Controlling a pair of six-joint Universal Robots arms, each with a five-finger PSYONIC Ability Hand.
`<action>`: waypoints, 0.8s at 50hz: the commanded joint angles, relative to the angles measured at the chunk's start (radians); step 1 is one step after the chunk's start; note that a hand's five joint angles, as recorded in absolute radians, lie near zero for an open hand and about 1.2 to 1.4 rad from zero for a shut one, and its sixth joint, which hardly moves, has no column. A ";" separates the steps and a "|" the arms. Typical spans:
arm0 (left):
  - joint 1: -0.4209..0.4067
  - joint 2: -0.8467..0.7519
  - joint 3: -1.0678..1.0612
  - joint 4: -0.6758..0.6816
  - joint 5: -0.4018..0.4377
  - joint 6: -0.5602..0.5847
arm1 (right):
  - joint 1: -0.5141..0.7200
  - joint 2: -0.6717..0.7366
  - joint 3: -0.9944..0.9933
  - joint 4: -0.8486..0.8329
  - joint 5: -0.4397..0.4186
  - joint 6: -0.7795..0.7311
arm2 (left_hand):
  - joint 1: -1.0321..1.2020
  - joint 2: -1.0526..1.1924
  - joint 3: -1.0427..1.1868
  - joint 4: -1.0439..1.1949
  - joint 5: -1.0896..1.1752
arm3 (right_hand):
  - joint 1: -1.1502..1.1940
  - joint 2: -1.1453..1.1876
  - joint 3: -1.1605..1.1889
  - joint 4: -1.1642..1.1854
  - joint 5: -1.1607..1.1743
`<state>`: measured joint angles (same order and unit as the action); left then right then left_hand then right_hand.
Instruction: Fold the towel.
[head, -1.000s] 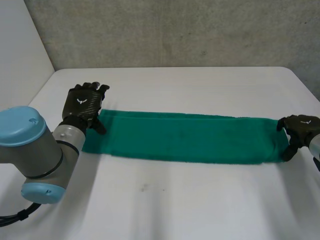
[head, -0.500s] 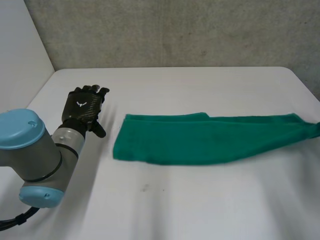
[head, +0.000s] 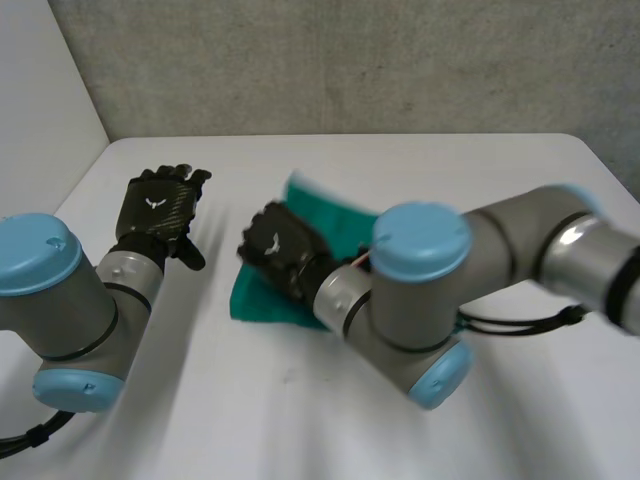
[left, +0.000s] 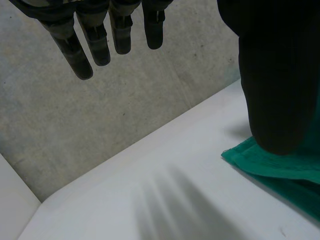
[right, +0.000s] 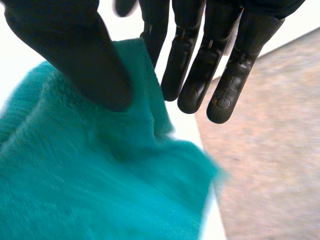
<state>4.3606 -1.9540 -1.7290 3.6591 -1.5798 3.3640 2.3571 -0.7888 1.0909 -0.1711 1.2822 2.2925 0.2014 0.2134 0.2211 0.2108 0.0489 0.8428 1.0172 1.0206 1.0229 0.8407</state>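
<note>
Now the right hand (head: 283, 248) pinches the green towel (head: 258, 297) between thumb and straight fingers, over the cloth's bunched end on the white table (head: 250, 420). Just beside it, the left hand (head: 158, 208) hovers with straight fingers, holding nothing.

One white table (head: 420, 160). On the table: one green towel (head: 258, 302). Above the table: two black hands, the left hand (head: 158, 213) and the right hand (head: 283, 250).
</note>
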 joint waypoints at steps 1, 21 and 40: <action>-0.012 -0.005 0.003 0.001 0.006 0.002 | -0.005 0.099 -0.057 0.007 0.262 0.028 | -0.003 -0.015 -0.022 -0.012 -0.025 | -0.668 -0.843 -0.846 -0.848 -0.841; -0.240 -0.170 0.199 -0.016 0.073 -0.089 | -0.309 -0.207 0.369 0.177 0.240 0.588 | 0.068 0.056 0.048 0.058 0.046 | -0.668 -0.843 -0.846 -0.848 -0.841; -0.194 -0.159 0.183 -0.217 -0.105 -0.061 | -0.426 -0.217 0.342 0.061 0.276 0.414 | 0.062 0.050 0.042 0.053 0.040 | 0.554 0.379 0.376 0.373 0.381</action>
<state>4.1450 -2.2313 -1.4462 3.4743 -1.6810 3.3088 1.9145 -0.9913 1.5144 -0.0623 1.5345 2.8263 0.2047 0.2259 0.2240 0.2132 0.0524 0.9069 1.1595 1.1796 1.1854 0.9557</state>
